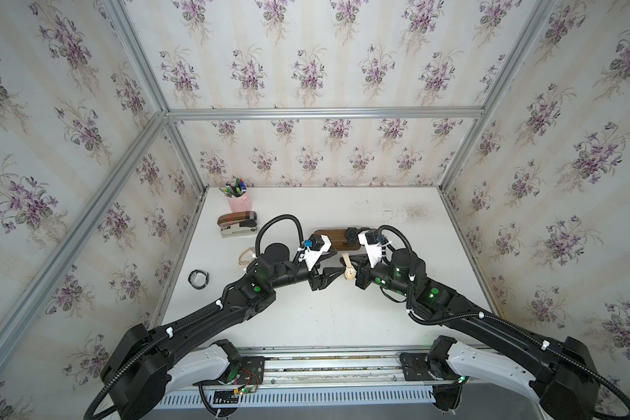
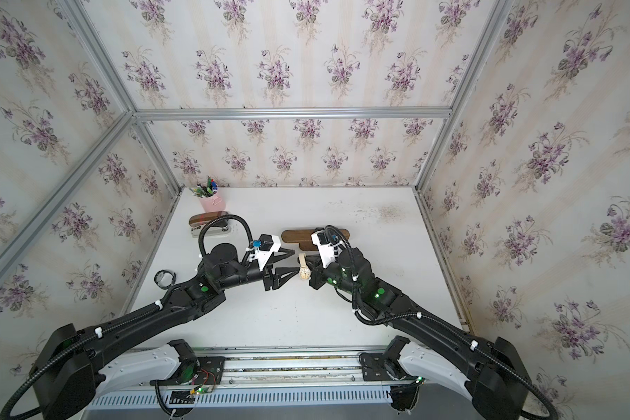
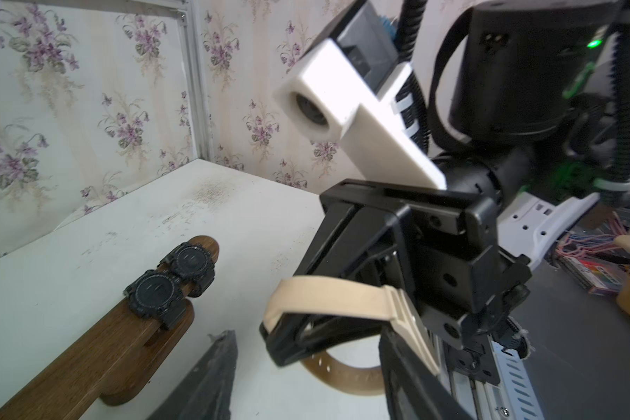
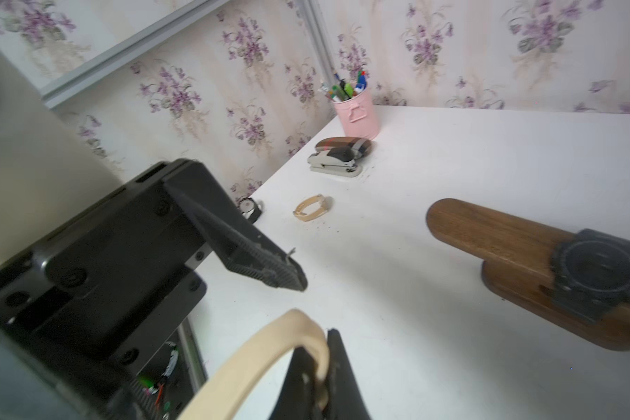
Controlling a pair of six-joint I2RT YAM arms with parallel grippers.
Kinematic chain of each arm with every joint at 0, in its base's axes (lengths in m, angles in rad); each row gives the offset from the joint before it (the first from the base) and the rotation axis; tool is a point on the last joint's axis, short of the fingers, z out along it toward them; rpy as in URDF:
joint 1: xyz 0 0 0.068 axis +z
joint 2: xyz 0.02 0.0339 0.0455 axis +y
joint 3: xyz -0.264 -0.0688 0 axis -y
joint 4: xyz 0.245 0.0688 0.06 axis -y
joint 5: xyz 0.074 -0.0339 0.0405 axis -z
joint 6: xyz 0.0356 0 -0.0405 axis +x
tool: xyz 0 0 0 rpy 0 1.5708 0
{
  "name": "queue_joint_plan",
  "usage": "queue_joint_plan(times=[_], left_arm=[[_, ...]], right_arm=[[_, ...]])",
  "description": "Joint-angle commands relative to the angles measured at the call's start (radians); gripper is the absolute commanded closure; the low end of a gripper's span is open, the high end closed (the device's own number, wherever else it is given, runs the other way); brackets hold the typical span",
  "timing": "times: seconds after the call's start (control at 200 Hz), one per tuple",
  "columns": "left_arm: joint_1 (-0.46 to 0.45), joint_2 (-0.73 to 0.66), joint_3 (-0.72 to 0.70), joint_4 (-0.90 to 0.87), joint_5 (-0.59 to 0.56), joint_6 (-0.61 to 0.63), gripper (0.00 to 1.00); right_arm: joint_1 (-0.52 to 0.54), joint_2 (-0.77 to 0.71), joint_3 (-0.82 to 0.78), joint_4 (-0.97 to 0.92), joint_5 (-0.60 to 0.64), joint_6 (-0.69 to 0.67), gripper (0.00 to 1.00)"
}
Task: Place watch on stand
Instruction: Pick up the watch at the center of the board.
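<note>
A cream watch with a pale strap hangs over the middle of the table. My right gripper is shut on its strap. Facing it from the left, my left gripper is open, and its fingertips stand right beside the watch face. Just behind both grippers lies the stand, a dark brown wooden bar. Two black watches sit on its far end, one of them near in the right wrist view.
On the table's left stand a pink pen cup, a stapler, a loose beige watch and a loose black watch. Patterned walls with metal frame posts close in the table on three sides.
</note>
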Motion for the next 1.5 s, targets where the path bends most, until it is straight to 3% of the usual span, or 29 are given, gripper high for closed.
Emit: queue_joint_plan(times=[0.0, 0.135, 0.24, 0.435, 0.59, 0.894, 1.064, 1.264, 1.314, 1.494], left_arm=[[0.006, -0.002, -0.001, -0.079, -0.156, -0.05, 0.32], [0.008, 0.004, 0.012, -0.196, -0.35, -0.126, 0.27], [0.008, 0.014, 0.021, -0.253, -0.421, -0.181, 0.27], [-0.022, -0.01, -0.046, -0.142, -0.38, -0.254, 0.26], [-0.026, -0.009, -0.067, -0.059, -0.277, -0.319, 0.25], [-0.046, 0.027, -0.033, -0.031, -0.172, -0.359, 0.25], [-0.047, 0.035, -0.023, -0.057, -0.17, -0.356, 0.28], [-0.047, 0.042, -0.013, -0.068, -0.149, -0.347, 0.44], [-0.047, 0.044, -0.011, -0.073, -0.146, -0.346, 0.53], [-0.047, 0.042, -0.013, -0.081, -0.144, -0.344, 0.58]], right_arm=[[0.0, 0.017, 0.03, -0.062, 0.182, 0.001, 1.0], [0.001, 0.048, 0.064, -0.094, 0.269, 0.006, 1.0], [0.002, 0.065, 0.074, -0.09, 0.307, 0.015, 1.0], [0.025, 0.093, 0.084, -0.058, 0.346, 0.012, 1.0], [0.053, 0.114, 0.091, -0.038, 0.365, -0.003, 1.0], [0.102, 0.161, 0.102, -0.002, 0.368, -0.025, 1.0], [0.116, 0.164, 0.105, 0.009, 0.361, -0.036, 1.0], [0.123, 0.161, 0.099, 0.013, 0.36, -0.048, 1.0], [0.123, 0.161, 0.098, 0.013, 0.362, -0.048, 1.0], [0.125, 0.159, 0.093, 0.016, 0.368, -0.052, 1.0]])
